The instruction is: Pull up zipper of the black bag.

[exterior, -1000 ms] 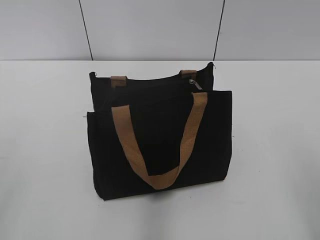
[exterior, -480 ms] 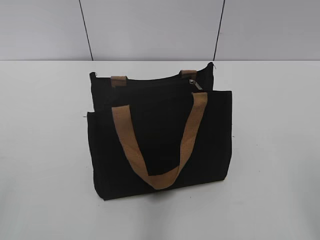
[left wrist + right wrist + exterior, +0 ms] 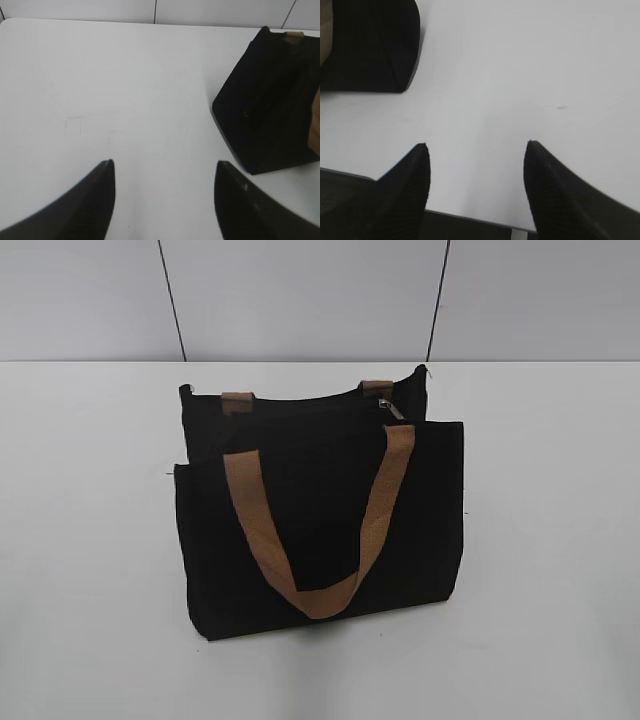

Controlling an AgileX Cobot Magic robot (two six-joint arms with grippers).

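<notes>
Gaping left claw [image 3: 164,167] and right claw [image 3: 476,150], black bag [image 3: 318,510] cropped at both wrist views' edges.

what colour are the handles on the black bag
Tan-brown webbing handles against the black bag; the exterior view shows them best.

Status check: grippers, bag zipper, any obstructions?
Left gripper and right gripper open, empty, off the black bag. Zipper pull untouched, right end. Nothing blocking.
</notes>
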